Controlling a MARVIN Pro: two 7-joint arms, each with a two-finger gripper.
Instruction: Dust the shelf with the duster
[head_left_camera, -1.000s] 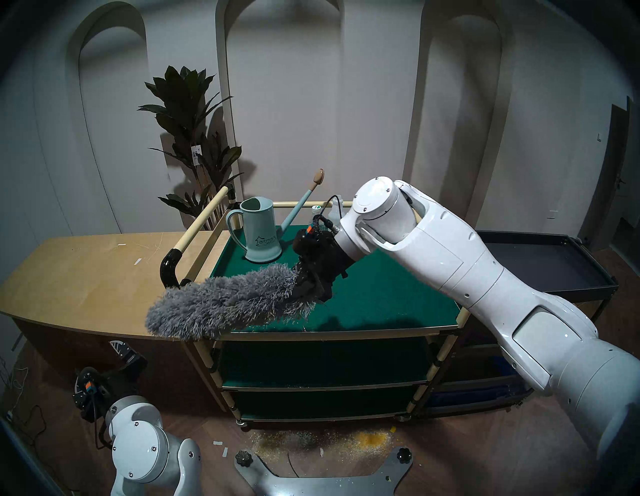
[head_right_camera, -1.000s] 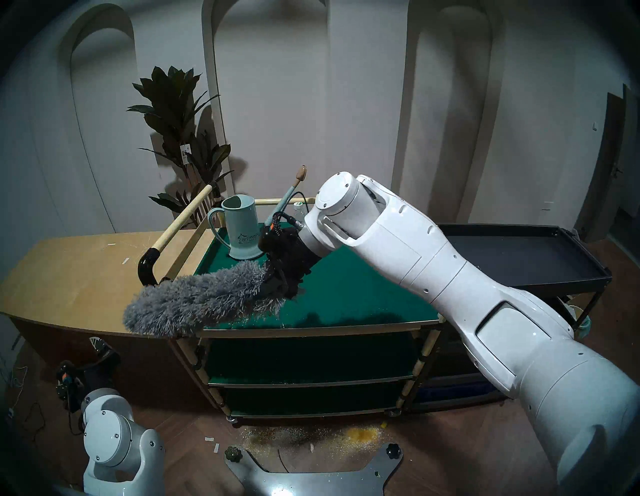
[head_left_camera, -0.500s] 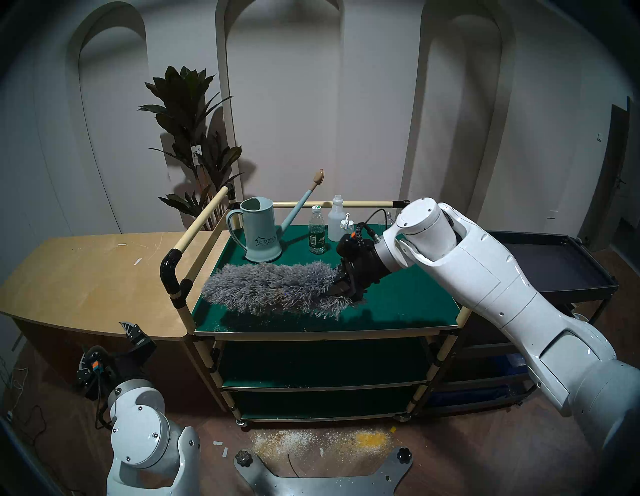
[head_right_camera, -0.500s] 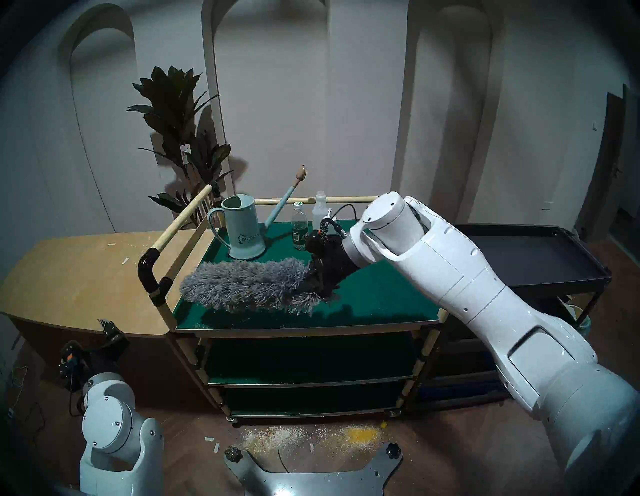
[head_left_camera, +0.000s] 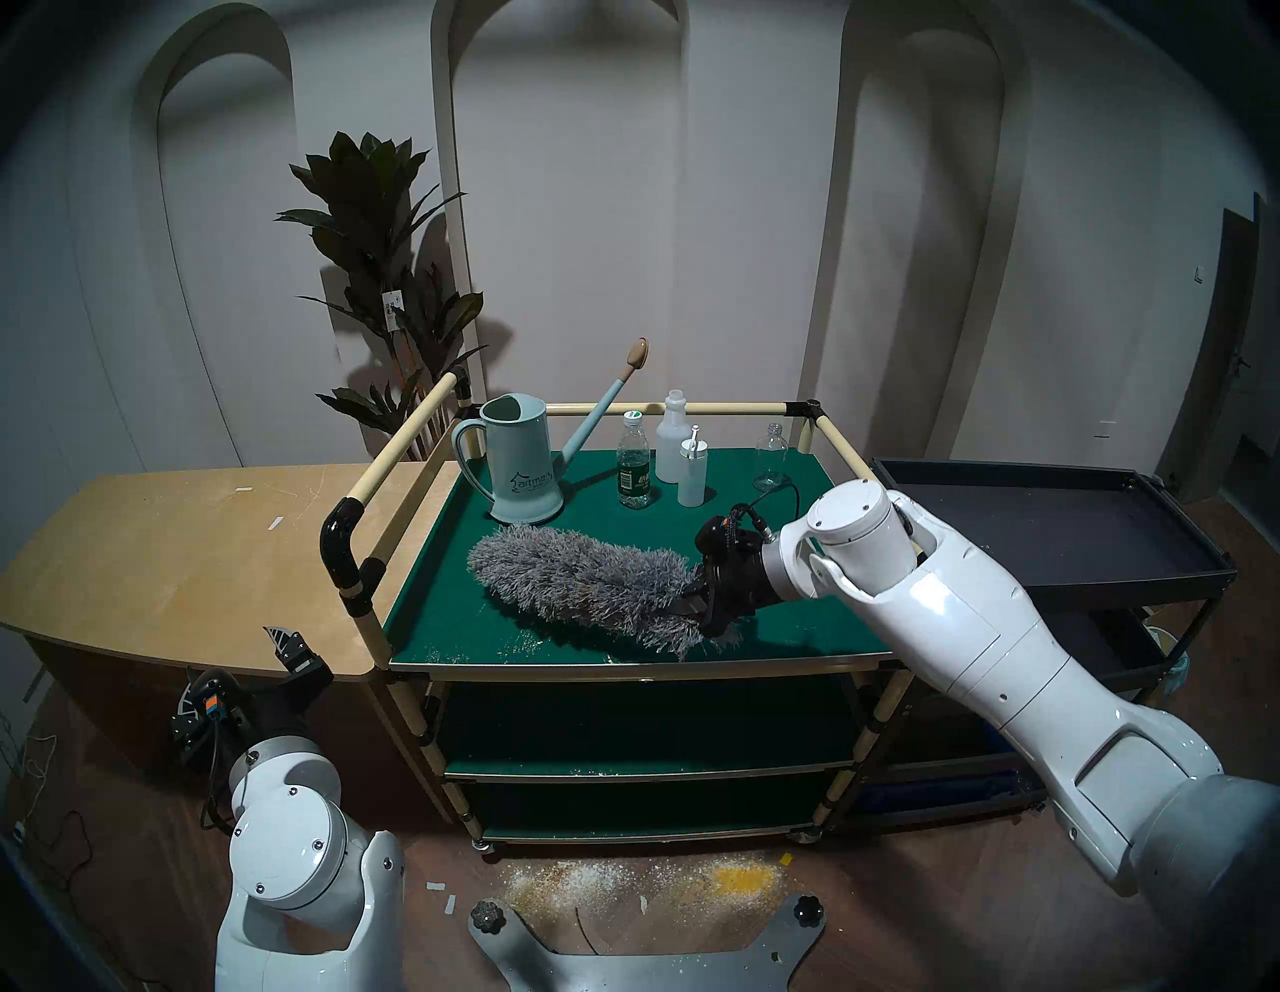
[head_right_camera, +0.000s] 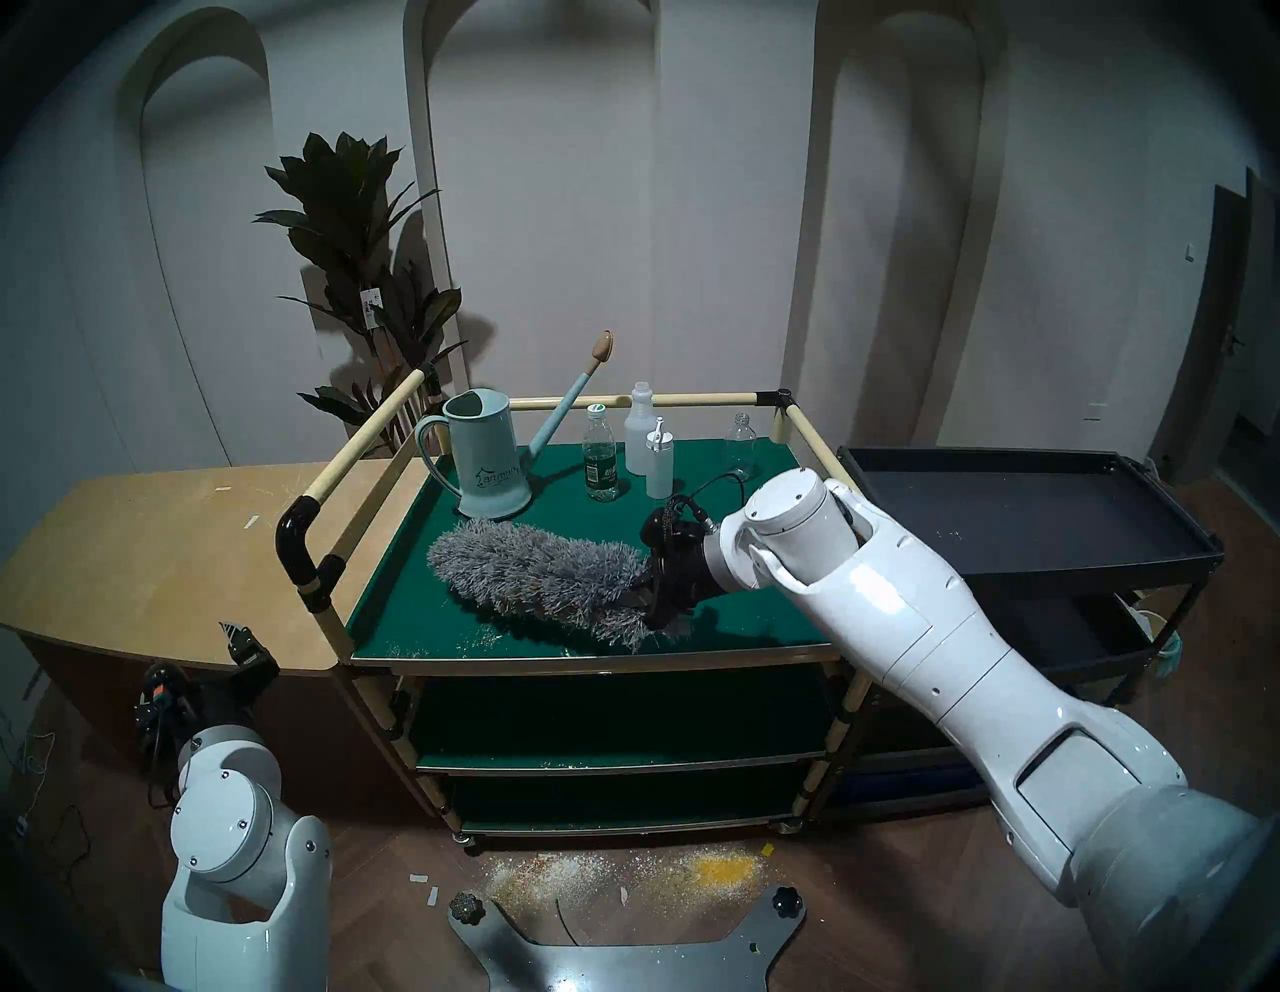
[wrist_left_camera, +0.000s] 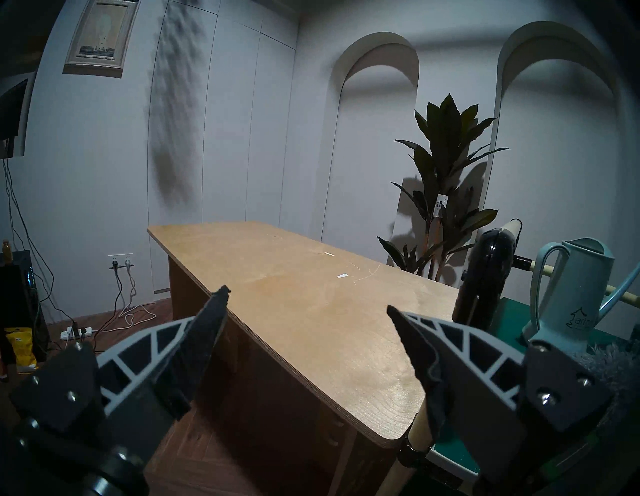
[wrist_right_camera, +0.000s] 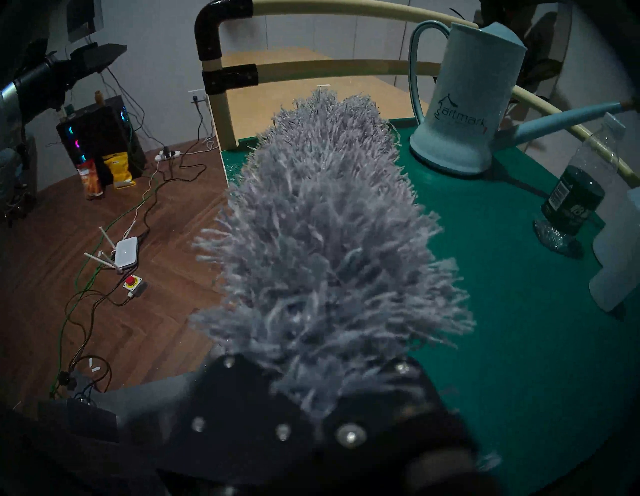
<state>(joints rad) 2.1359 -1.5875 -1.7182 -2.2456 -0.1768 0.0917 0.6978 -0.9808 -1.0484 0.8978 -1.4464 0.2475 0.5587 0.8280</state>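
Observation:
The shelf (head_left_camera: 796, 596) (head_right_camera: 727, 623) (wrist_right_camera: 519, 311) is the dark-green top board of the cream-railed cart. The fluffy grey duster (head_left_camera: 582, 589) (head_right_camera: 540, 578) (wrist_right_camera: 325, 242) lies across its middle, tip pointing left towards the watering can. My right gripper (head_left_camera: 692, 603) (head_right_camera: 641, 596) (wrist_right_camera: 311, 398) is shut on the duster's handle end, its fingers buried in fluff. My left gripper (wrist_left_camera: 308, 301) (head_left_camera: 280, 641) stands open and empty, raised above table height beside the plywood table's front edge, left of the cart.
A pale-blue watering can (head_left_camera: 519, 471) and several bottles (head_left_camera: 634, 471) stand along the shelf's back. Crumbs (head_left_camera: 512, 648) lie near its front edge, and powder (head_left_camera: 658, 883) on the floor. The plywood table (head_left_camera: 173, 554) is left and the black tray cart (head_left_camera: 1108, 526) right.
My right arm drew back to the right, carrying the duster from overhanging the shelf's front-left corner to its middle. The bottles came into view. My left gripper rose a little.

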